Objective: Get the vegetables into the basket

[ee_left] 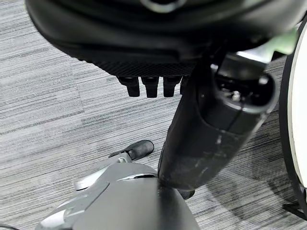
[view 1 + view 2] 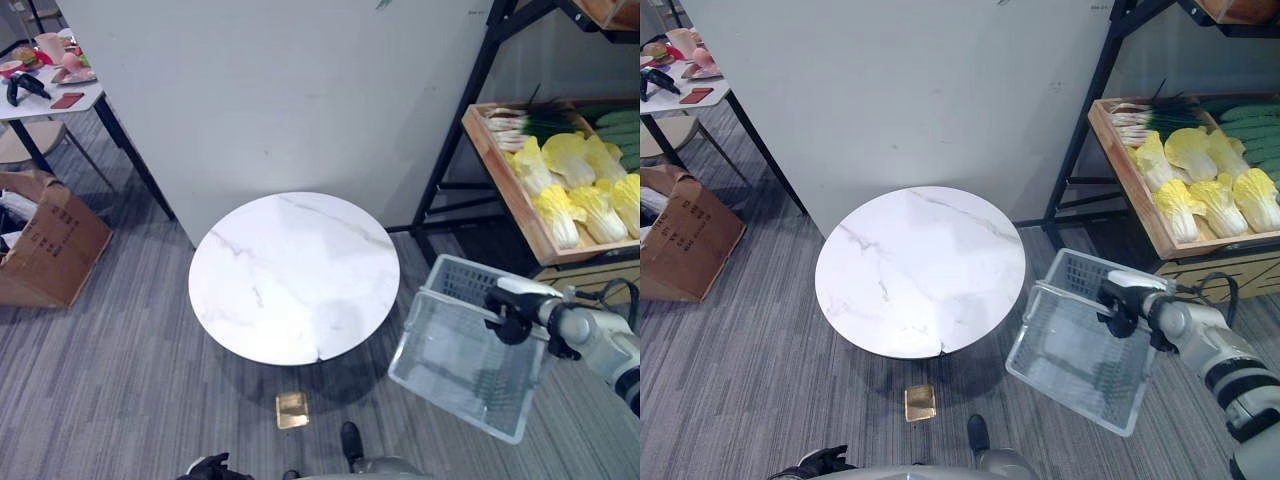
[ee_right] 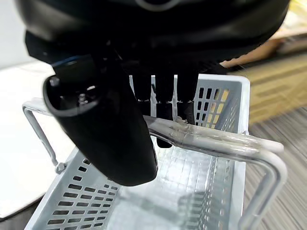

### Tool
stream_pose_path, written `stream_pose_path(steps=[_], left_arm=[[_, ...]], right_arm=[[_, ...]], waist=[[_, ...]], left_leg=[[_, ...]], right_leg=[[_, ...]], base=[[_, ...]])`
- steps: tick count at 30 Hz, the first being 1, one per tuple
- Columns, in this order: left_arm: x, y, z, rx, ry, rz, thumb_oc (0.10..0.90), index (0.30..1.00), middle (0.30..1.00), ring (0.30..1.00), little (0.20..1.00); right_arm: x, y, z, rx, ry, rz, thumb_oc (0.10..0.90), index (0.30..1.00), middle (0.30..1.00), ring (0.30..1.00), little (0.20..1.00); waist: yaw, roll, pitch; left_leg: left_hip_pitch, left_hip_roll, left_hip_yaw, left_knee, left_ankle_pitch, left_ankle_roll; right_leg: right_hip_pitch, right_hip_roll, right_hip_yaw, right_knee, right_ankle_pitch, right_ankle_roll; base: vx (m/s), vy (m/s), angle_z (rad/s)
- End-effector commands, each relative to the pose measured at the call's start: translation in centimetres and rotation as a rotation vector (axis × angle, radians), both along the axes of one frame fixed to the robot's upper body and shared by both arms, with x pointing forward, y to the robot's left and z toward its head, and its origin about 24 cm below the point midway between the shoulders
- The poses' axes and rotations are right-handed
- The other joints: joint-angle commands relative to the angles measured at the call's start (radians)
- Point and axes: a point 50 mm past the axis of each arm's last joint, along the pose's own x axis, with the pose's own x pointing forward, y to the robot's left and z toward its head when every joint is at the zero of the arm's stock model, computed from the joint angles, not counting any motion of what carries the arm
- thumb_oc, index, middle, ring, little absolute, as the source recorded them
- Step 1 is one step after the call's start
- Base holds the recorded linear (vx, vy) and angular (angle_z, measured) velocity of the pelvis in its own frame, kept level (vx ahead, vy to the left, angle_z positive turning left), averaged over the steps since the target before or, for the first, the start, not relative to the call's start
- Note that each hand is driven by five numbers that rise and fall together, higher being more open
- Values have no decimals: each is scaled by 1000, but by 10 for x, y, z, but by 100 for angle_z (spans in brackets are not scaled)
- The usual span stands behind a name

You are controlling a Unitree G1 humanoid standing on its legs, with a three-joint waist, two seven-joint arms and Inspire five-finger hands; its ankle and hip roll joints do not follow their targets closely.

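Your right hand (image 3: 144,72) has its fingers curled round the handle of the empty basket (image 2: 455,350), which hangs at 4 o'clock from the round table (image 2: 290,275). The vegetables (image 2: 580,185) lie in the shelf crate at 2 o'clock. Keep the basket level while approaching. Your left hand (image 1: 153,57) hangs with fingers open, empty.

Round table (image 2: 294,275) sits centre, in front of a wall panel (image 2: 270,90). Right of the table, off the floor: basket (image 2: 465,355), its handle (image 3: 206,141) in the right hand (image 2: 512,312). Behind the basket, a shelf crate (image 2: 515,195) holds cabbages (image 2: 575,185) with scallions (image 2: 520,122) behind them. Far left: cardboard box (image 2: 45,240); behind it a desk (image 2: 55,100). Left hand (image 1: 151,86) hangs at about table height, left of the table.
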Motion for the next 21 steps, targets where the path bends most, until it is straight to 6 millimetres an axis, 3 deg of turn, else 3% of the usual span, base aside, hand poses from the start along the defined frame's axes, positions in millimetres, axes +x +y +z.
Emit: stream_pose_path(steps=[1,9,12,15,21], left_arm=[[-10,5,-1,7,59,-45,900,1000,1000,1000,1000],[1,1,0,3,38,-84,900,1000,1000,1000,1000],[3,1,0,8,33,-75,900,1000,1000,1000,1000],[3,2,0,10,34,-75,900,1000,1000,1000,1000],[0,1,-1,9,41,-72,900,1000,1000,1000,1000]], right_arm=[[28,-17,59,-24,-264,-59,400,300,300,300,300],[-14,-50,-2,-31,-87,-314,400,300,300,300,300],[-39,-55,-33,139,-90,-541,400,300,300,300,300],[-51,-54,-46,197,-83,-628,400,300,300,300,300],[-60,-55,-54,216,-78,-681,400,300,300,300,300]], waist=[[20,-40,-54],[20,-39,-51],[24,-39,-53],[27,-40,-51],[32,-38,-48]], left_leg=[[-10,-9,-54,1,-56,14],[-11,-9,-64,1,-55,11],[-17,-9,-75,1,-55,11],[-21,-9,-84,1,-54,10],[-17,-12,-91,1,-58,12]], right_leg=[[132,2,-12,67,-188,38],[139,2,-18,58,-191,34],[143,0,-27,49,-191,32],[144,-2,-35,46,-193,31],[152,-4,-41,41,-195,30]], base=[[0,0,0],[0,0,0],[11,-2,1],[19,-12,6],[15,0,6]])
